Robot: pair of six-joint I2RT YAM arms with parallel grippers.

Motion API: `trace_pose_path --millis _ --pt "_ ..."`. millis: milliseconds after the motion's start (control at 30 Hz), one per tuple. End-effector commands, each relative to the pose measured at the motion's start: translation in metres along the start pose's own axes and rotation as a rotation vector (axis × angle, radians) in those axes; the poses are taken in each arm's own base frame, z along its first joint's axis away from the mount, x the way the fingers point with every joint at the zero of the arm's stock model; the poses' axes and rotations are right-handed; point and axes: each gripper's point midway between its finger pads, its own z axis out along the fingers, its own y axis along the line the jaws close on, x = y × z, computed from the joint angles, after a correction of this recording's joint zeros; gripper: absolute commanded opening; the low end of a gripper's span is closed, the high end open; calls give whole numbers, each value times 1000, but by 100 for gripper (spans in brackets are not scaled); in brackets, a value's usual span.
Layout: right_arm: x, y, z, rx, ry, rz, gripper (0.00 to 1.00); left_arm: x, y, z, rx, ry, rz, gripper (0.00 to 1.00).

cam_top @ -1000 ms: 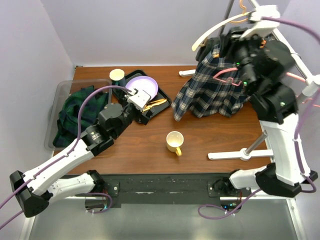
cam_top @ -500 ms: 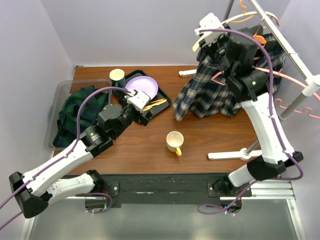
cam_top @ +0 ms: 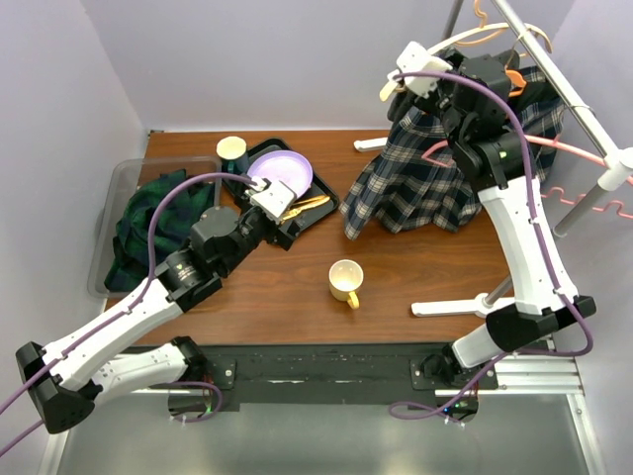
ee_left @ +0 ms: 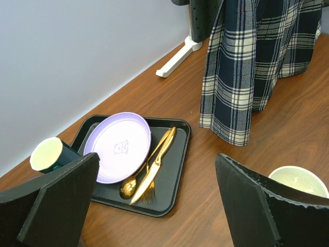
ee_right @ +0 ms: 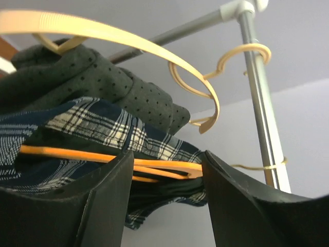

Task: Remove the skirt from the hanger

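The dark blue plaid skirt (cam_top: 415,183) hangs from an orange hanger (cam_top: 511,71) on the rack rod (cam_top: 564,89), and its hem reaches the table. My right gripper (cam_top: 475,77) is raised to the hanger. In the right wrist view it (ee_right: 167,158) is open, and the end of the orange hanger (ee_right: 164,169) and the skirt's waist (ee_right: 97,126) lie between the jaws. A dark dotted garment (ee_right: 103,82) hangs above. My left gripper (cam_top: 280,198) is open and empty, high over the black tray (ee_left: 175,175). The skirt (ee_left: 247,67) shows in its view.
The tray (cam_top: 297,230) holds a purple plate (cam_top: 282,170) and gold cutlery (ee_left: 154,162). A green cup (cam_top: 231,150) stands behind it and a yellow mug (cam_top: 345,280) at mid-table. A clear bin (cam_top: 117,188) with dark cloth stands at the left. Pink hangers (cam_top: 584,193) hang on the right.
My right arm has moved down and left at the top of the rack, and its gripper now sits around the orange hanger. The left arm has barely moved.
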Motion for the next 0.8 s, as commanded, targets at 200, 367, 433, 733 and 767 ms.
trace_pose_path --millis 200,367,433,733,767 --pt "21 -2 12 -67 28 -321 53 -12 -1 -3 7 -47 -23 100" --pt "36 -2 19 -62 70 -359 52 -11 0 -4 1 -46 -23 100" --pt "40 -4 22 -54 86 -370 53 -11 1 -4 -4 -45 -22 100" --pt "47 -11 26 -32 107 -432 58 -14 3 -6 -9 -48 -20 100" --pt "48 -11 28 -29 114 -439 58 -14 3 -6 -8 -48 -20 100"
